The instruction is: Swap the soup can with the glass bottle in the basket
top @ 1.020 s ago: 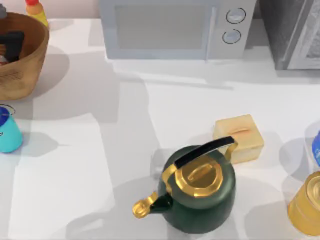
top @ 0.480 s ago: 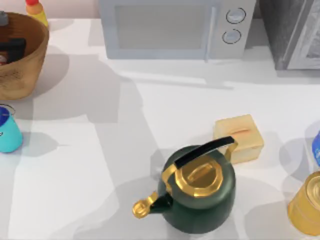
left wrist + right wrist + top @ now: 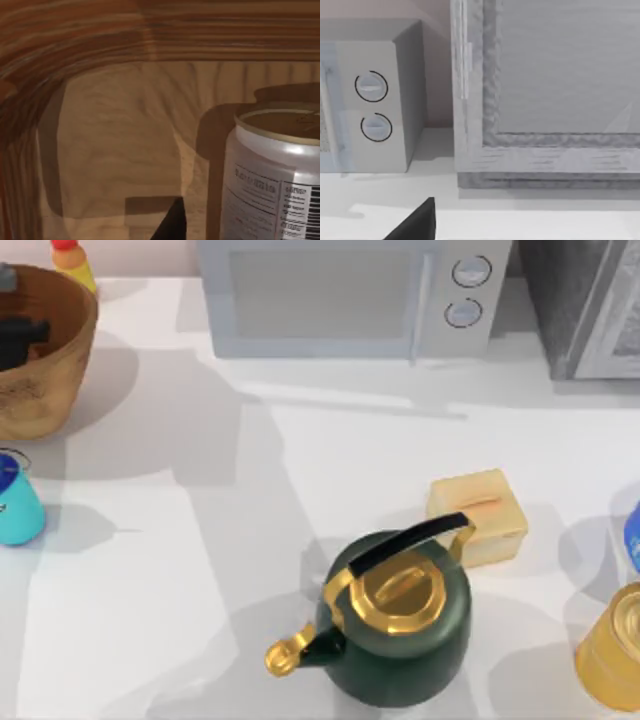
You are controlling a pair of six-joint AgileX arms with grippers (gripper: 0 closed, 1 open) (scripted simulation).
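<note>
The wicker basket stands at the table's back left corner. My left gripper is down inside it, a dark shape against the basket floor. In the left wrist view the basket wall curves around, and a can, white with a tan-gold top, stands upright close beside the gripper, not between its tips. A cyan container with a blue top stands on the table in front of the basket at the left edge. A dark part of my right gripper faces the back right of the table.
A green kettle with a gold lid sits front centre, a pale yellow block behind it. A golden can and a blue object stand at the right edge. A microwave, a grey appliance and a yellow bottle line the back.
My left gripper has sunk deeper into the basket and shifted slightly left. The red bit seen beside it at the picture's edge no longer shows. Nothing else moved.
</note>
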